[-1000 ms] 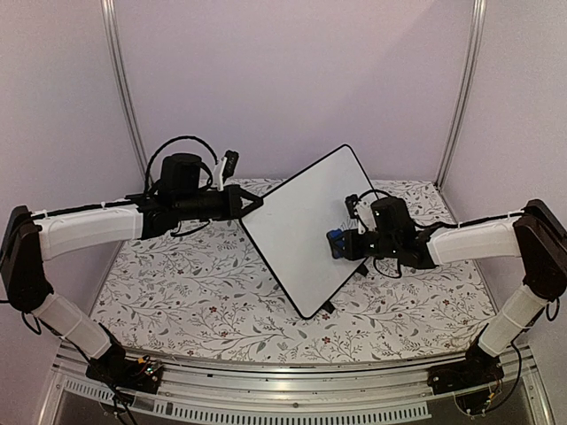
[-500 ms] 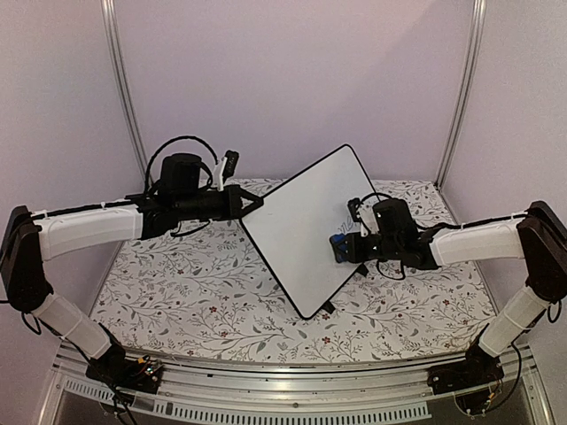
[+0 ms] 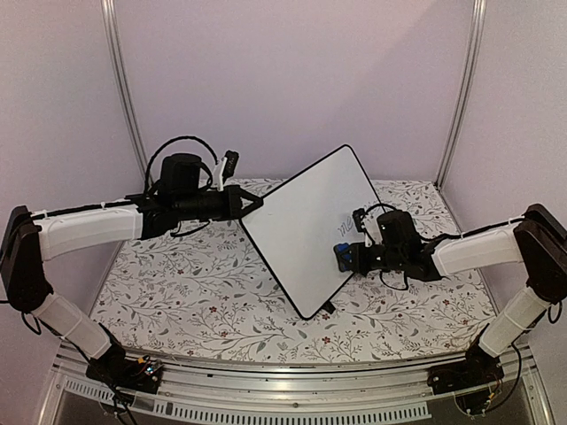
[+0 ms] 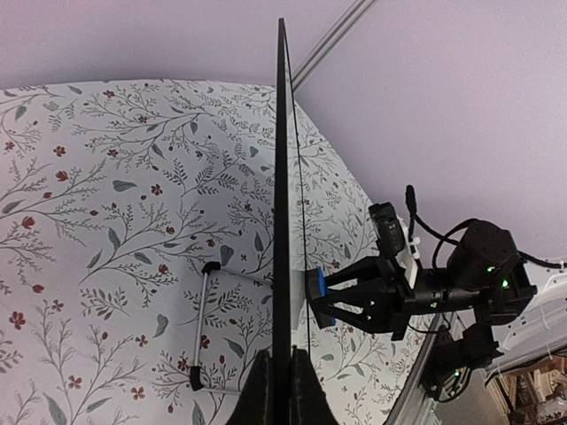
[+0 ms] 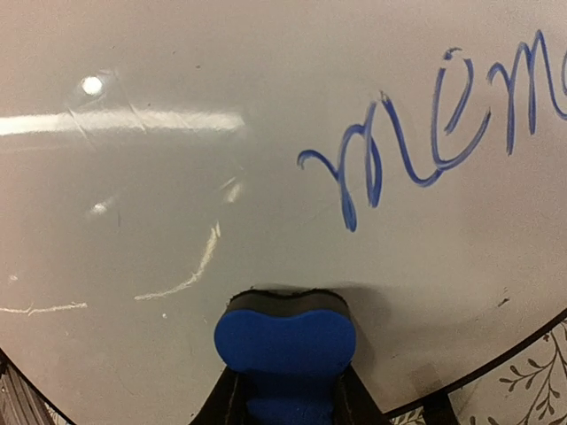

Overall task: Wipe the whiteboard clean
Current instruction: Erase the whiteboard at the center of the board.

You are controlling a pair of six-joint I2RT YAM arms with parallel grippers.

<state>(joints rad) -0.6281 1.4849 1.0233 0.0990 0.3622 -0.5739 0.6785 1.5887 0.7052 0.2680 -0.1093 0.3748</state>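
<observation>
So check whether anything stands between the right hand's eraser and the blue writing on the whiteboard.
Nothing visible does. The right hand holds the small blue eraser block against the glossy white rectangular whiteboard, and only bare board lies between it and the blue cursive marker writing, up and to the right in the wrist view.

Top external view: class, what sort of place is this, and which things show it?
Most likely a robot lab test booth: plain lilac walls and metal corner posts close in a floral-covered table, and the left arm and right arm are bolted to a metal rail at its near edge.
</observation>
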